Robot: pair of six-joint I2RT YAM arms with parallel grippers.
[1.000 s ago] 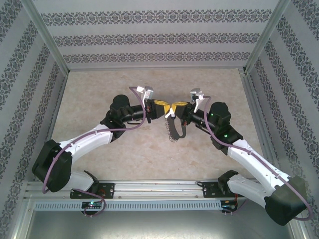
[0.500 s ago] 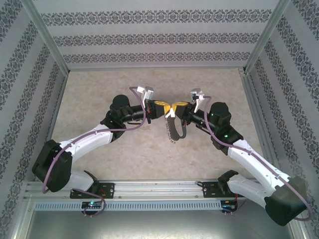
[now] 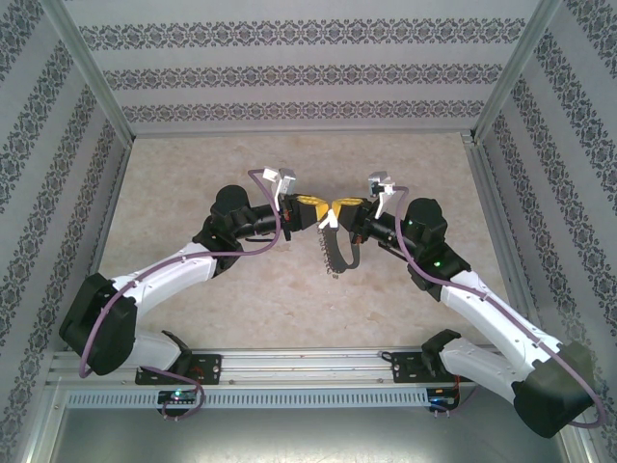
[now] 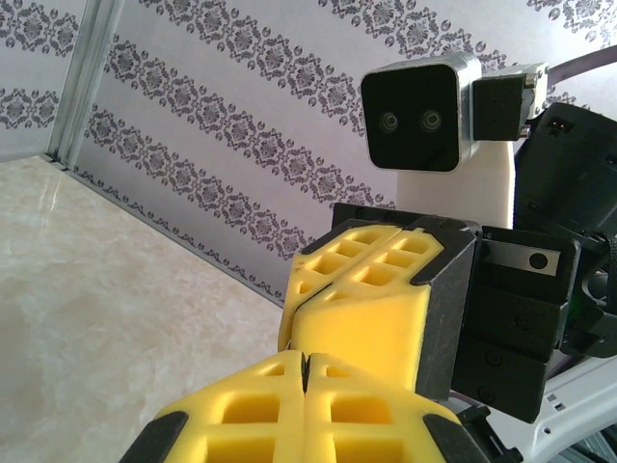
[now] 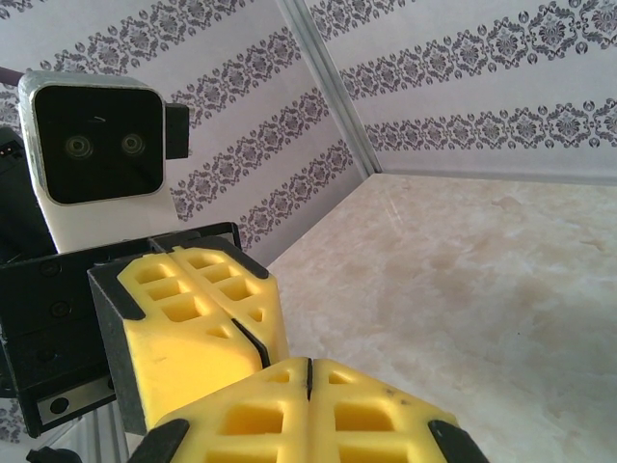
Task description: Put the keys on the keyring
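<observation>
The keyring [image 3: 334,253] hangs in the air beneath the meeting tips, over the surface [image 3: 193,174]; it has only drifted slightly left; your left claw [image 3: 316,210] and right claw [image 3: 341,206] stay tip to tip, pads pressed together; no key can be made out, so you're likely still mid-threading.

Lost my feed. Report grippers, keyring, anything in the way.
Left gripper, right gripper shut, tip to tip midair. Keyring hangs under them, holder unclear. No obstruction seen.

Meeting tip to tip over the tabletop [image 3: 193,174]
The left pincer [image 3: 310,209] and right pincer [image 3: 340,205] are touching yellow tips, and the grey keyring [image 3: 335,253] is hanging just beneath them.
</observation>
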